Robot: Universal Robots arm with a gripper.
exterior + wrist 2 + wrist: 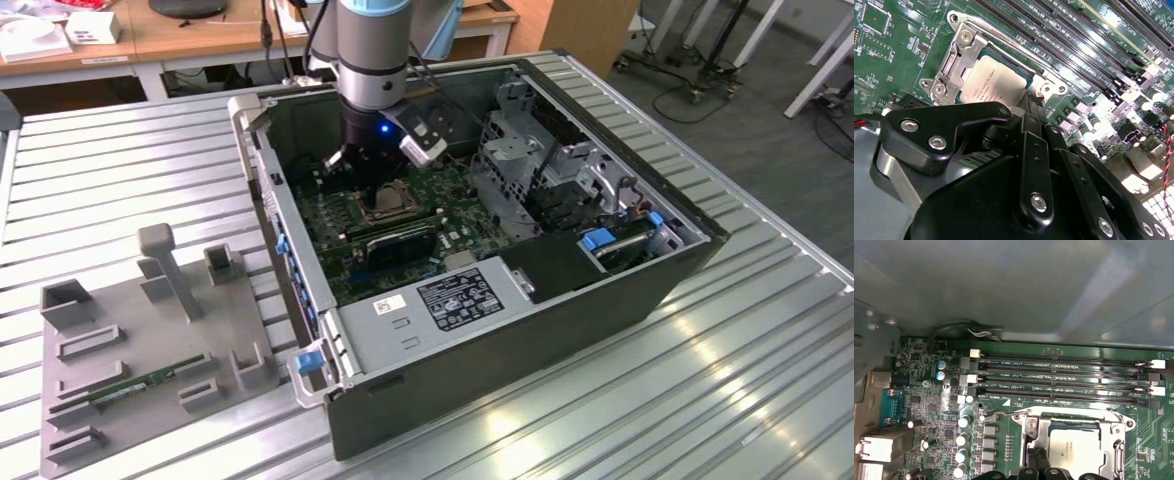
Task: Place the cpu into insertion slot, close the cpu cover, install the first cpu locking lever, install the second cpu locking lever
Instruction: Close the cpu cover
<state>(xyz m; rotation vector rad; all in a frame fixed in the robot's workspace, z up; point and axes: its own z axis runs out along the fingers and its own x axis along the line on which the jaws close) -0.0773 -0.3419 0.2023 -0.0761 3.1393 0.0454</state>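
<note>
**Chip seated, pincer at the socket's edge**

Your pincer (1029,102) hangs low over the green board (929,405), its tip right at the rim of the socket (1051,86). The chip (991,80) lies flat in that socket, just beside the tip. The cover (951,62) lies down around the chip, framing its pale top. The pincer is pressed together.

The gripper (354,160) hangs near the cpu (388,200) inside the case (534,370).
</note>
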